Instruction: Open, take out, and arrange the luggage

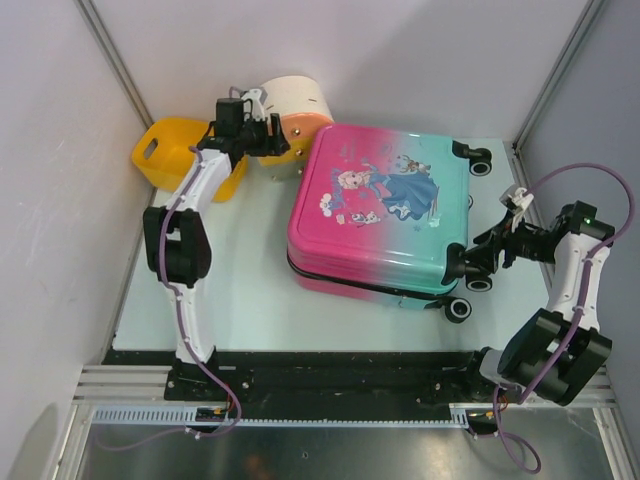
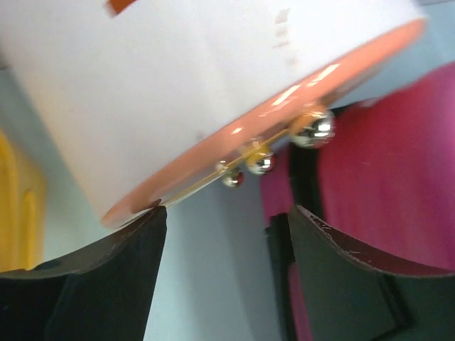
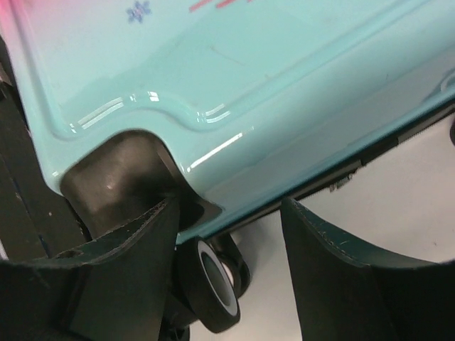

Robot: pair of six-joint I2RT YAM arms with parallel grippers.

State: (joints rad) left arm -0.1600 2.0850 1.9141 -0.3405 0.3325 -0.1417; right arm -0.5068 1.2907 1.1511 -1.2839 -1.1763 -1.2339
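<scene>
Currently luggage [image 1: 385,215] lying flat: hard shell, pink-to-teal gradient, princess print.

The luggage [image 1: 385,215] fades from pink on the left to teal on the right, with a cartoon princess print and black wheels [image 1: 458,309]. The far-left basket [image 1: 175,140] is yellow; the round box [image 1: 295,100] is cream with an orange face.

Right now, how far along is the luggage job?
Nothing looks done: the luggage lies flat and looks shut. In hand: the open right pincer is at its wheel corner; the open left pincer faces the round box. Opening, unpacking and arranging remain.
</scene>
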